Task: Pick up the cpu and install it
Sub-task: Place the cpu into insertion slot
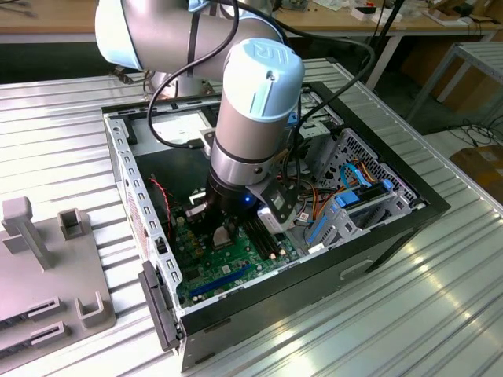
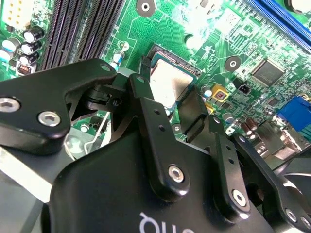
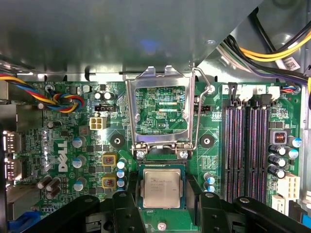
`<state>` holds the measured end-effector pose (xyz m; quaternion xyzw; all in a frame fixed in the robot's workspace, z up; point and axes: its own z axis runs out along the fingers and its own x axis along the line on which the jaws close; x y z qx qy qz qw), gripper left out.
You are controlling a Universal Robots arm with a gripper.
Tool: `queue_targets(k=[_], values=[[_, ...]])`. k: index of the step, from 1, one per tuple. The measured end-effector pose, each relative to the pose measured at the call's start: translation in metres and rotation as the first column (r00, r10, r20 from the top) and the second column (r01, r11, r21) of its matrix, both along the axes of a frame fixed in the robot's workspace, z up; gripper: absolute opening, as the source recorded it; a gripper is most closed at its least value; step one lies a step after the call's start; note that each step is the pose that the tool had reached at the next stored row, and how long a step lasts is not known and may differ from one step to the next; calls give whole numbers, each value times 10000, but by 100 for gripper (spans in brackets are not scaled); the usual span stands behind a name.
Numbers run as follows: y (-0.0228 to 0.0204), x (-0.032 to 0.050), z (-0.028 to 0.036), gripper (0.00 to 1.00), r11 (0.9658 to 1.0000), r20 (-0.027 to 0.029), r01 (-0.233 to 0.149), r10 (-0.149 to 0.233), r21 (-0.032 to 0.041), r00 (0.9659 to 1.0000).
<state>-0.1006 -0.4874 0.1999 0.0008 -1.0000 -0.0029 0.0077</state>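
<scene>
Since the load plate (image 3: 160, 83) stood open, the cpu (image 3: 161, 188) lay socketed.
The gripper (image 3: 163, 201) straddled it; jaws pinching or not, unclear.

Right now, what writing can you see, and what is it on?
Green board: large white maker's mark, not read out; tiny white labels, too small.
Chip: fine print, too small.
Gripper: white letters on its housing, cut off.
Cable tag: blurred.
Arm's blue cap: raised logo, not read out.
</scene>
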Motion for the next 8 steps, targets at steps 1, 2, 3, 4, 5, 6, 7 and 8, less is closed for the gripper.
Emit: queue_targets(k=[1,2,3,4,5,6,7,8], values=[[-1,0,-3,48,10000,0,1,-1,-2,10000],[-1,0,-4,48,10000,-1,1,-1,-2,10000],[-1,0,-5,48,10000,-1,1,-1,-2,10000],[-1,0,-7,48,10000,0,1,-1,-2,10000],[0,0,-8,48,10000,-1,1,-1,-1,10000],[0,0,-9,48,10000,0,1,-1,-1,10000],[0,0,-9,48,10000,0,1,-1,-1,10000],[-1,0,-10,48,10000,0,1,-1,-1,10000]])
